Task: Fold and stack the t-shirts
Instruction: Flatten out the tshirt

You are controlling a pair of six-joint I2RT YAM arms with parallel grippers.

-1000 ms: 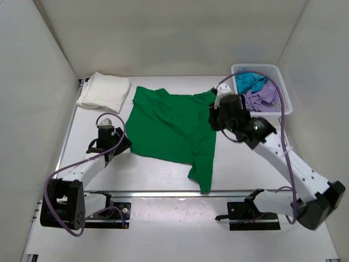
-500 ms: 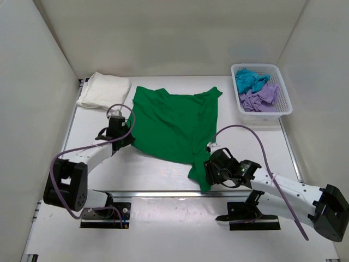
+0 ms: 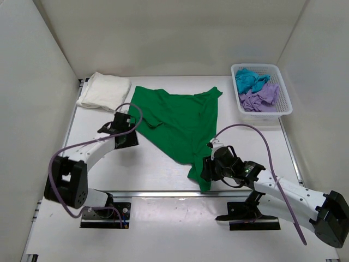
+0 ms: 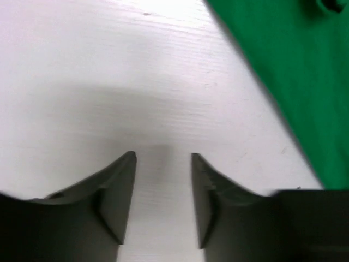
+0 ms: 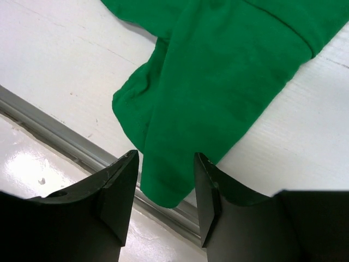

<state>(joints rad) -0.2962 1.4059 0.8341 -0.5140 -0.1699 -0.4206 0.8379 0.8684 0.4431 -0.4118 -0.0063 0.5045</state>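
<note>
Presently the right pincer (image 5: 166, 158) is hovering open over the near corner of the green t-shirt (image 3: 180, 117). The left pincer (image 4: 163, 158) is standing open above bare surface (image 4: 82, 65) beside its left edge. Folding is seemingly only beginning, and both pincers are needing edge grips next.

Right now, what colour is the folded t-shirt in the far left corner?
The t-shirt is cream-white; best in top external.

A: Overhead illumination?
B: Bright, diffuse, from above; shadows faint; mild glare on the table (image 3: 174, 234) along its near strip.
A: Wrist cameras?
B: Left: blurred throughout, soft shadow ahead of the left fingers (image 4: 117, 191). Right: green t-shirt (image 5: 218, 71) sharp, right fingers (image 5: 117, 191) slightly soft.
</note>
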